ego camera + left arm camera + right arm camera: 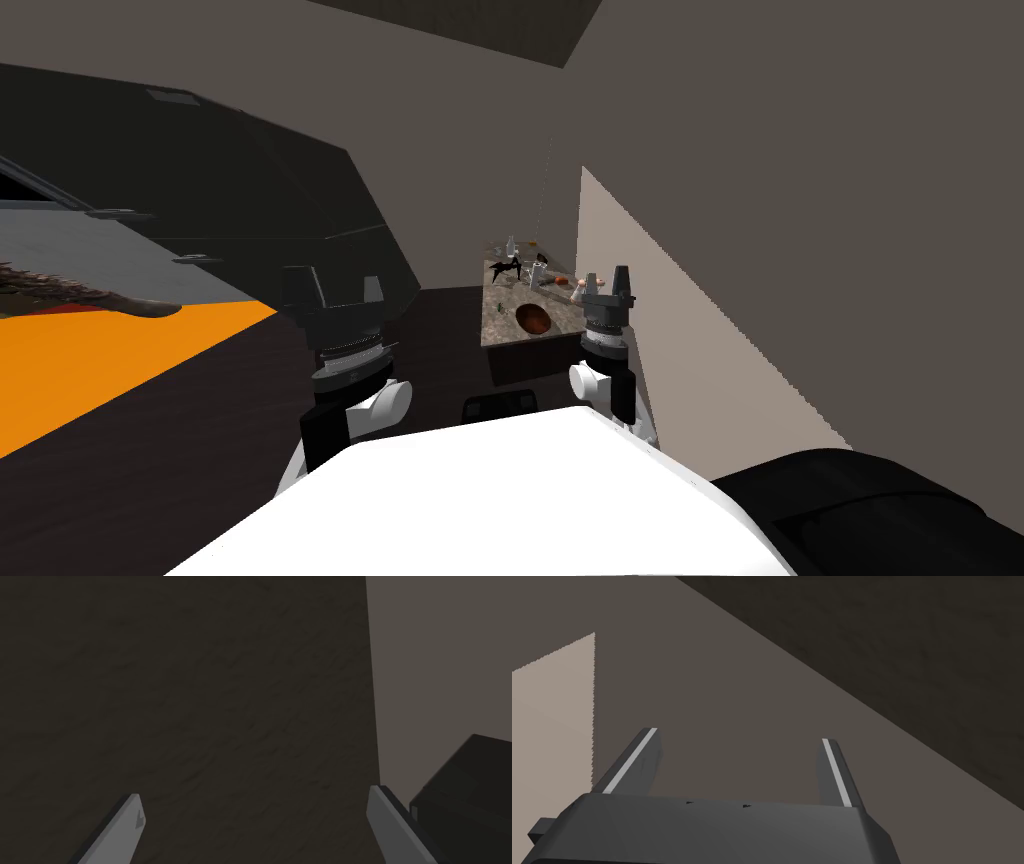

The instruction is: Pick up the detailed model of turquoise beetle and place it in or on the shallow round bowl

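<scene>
A narrow stone-topped table [500, 325] stands ahead of me. Near its front end sits a shallow round reddish-brown bowl [535, 319]. Farther back on the top stands a dark figure with spindly legs; the small greenish beetle model is just left of the bowl. My right gripper [606, 280] is raised beside the table's right edge, short of the beetle; its fingers stand open and empty [739, 741]. My left gripper [335, 283] is held up well left of the table, also open with nothing between its fingers [255, 801].
Several small items [545, 272] crowd the table's far end around the dark figure. A pale wall [680, 340] runs close along the table's right side. A big black block [200, 190] and an orange floor patch [100, 360] lie to the left. Dark floor separates me from the table.
</scene>
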Available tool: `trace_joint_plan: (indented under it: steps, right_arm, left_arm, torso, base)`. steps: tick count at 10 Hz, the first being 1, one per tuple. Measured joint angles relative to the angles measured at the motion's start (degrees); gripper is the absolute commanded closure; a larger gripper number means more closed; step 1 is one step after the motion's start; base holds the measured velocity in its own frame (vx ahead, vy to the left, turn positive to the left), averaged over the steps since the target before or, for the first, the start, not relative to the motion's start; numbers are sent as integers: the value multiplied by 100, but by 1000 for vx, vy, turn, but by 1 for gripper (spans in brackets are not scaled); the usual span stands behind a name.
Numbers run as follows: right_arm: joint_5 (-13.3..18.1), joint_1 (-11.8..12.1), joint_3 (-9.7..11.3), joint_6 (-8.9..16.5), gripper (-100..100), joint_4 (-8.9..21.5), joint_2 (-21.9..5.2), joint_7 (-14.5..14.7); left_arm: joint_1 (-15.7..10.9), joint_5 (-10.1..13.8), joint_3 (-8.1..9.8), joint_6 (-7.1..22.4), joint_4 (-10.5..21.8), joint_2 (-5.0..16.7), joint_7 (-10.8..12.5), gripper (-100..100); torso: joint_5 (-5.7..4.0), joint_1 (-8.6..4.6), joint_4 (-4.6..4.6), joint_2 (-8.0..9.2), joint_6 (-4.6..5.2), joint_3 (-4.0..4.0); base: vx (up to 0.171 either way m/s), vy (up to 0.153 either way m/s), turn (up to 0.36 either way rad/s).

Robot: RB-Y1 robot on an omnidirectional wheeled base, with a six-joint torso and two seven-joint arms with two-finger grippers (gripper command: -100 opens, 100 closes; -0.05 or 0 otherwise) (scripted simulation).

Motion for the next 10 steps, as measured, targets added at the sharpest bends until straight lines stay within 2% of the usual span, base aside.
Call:
trace_joint_plan:
  steps: [2,5,10]
  right_arm:
    - [57,1,-33,60,-100,39,-216,47]
    - [252,44,-62,144,-100,226,-543,238]
    - [688,61,-268,529,-100,681,-951,716]
  left_arm:
    - [0,0,0,0,0,0,0,0]
    - [0,0,-1,0,0,-1,0,0]
    - [-1,0,-2,0,0,-2,0,0]
  torso:
    - [4,18,1,5,0,3]
    - [10,47,3,12,0,7]
    - [17,72,8,35,0,21]
  base:
    - [-19,72,-30]
    - [-36,128,-56]
    - [-87,187,-77]
